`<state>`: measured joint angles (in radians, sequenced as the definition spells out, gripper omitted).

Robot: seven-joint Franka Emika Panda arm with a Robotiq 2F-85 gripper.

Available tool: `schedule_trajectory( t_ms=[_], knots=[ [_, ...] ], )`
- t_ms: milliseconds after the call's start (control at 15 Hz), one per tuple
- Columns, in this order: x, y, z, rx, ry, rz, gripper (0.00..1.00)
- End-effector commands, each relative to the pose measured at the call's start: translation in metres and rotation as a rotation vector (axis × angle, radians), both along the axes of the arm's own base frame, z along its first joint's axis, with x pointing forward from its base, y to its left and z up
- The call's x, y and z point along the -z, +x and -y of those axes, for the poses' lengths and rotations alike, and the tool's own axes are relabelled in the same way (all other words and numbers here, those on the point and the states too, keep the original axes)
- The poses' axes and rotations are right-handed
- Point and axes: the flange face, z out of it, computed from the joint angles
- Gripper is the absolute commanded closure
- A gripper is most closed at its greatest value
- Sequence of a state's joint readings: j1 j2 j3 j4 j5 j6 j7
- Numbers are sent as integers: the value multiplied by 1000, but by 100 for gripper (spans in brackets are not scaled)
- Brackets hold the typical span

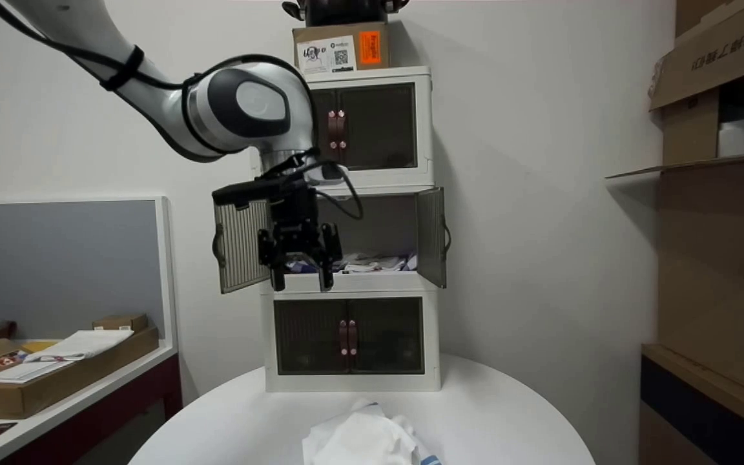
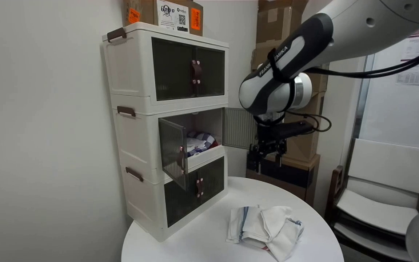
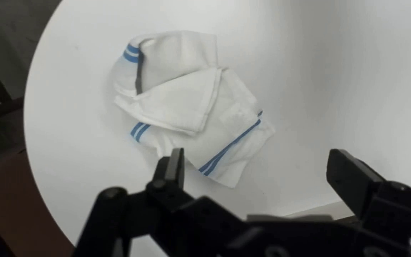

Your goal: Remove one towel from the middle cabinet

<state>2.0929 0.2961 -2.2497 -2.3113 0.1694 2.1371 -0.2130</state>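
Taking out one towel looks done; the gripper is already clear of the doors. A pale wall rises behind, with cardboard boxes at right. At the far side of a round white table, a stack includes the middle cabinet, its doors swung wide and more towels inside. Nearer, on the table, the white towel lies crumpled; above hangs the gripper, jaws spread, holding nothing.
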Motion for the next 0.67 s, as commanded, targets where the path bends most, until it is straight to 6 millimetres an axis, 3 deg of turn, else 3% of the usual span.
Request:
schedule_trajectory(
  t_ms=[0,267,333,467,600],
  knots=[
    [-44,-1,3,-162,-105,-46,0],
    [-92,1,5,-362,-186,52,0],
    [-70,4,6,-279,-154,16,0],
    [-86,3,5,-328,-180,36,0],
    [-89,2,4,-340,-189,37,0]
  ],
)
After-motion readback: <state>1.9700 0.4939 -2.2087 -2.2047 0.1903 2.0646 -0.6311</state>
